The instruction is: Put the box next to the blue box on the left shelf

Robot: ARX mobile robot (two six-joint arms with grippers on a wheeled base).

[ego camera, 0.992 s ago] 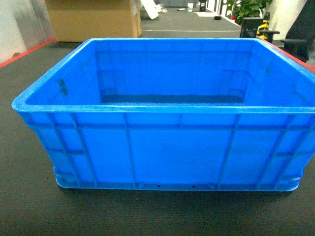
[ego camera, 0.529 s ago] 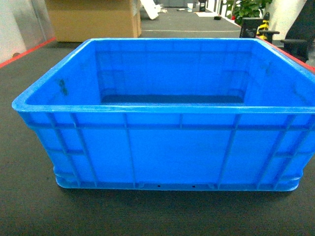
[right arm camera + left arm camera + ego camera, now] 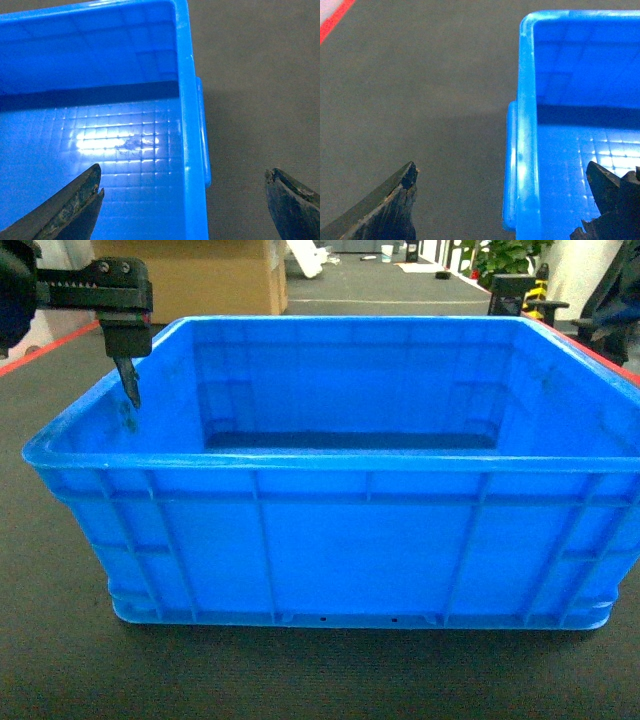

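Note:
The box [image 3: 340, 540] is a big open blue plastic crate with nothing in it, standing on a dark mat. My left gripper [image 3: 128, 360] hangs open over the box's left wall, one finger [image 3: 131, 385] pointing down at the rim. In the left wrist view the left gripper [image 3: 502, 170] straddles that wall [image 3: 526, 150], one finger outside and one inside. My right gripper [image 3: 183, 171] is open the same way across the right wall [image 3: 192, 150]. Neither touches the box. The left shelf and the blue box on it are out of view.
A large cardboard carton [image 3: 190, 280] stands behind the box at the back left. Red lines [image 3: 50, 345] edge the mat on both sides. A potted plant [image 3: 505, 258] and dark furniture sit far back at the right.
My left gripper has come into the head view at the top left, above the box's left wall. The box has not moved.

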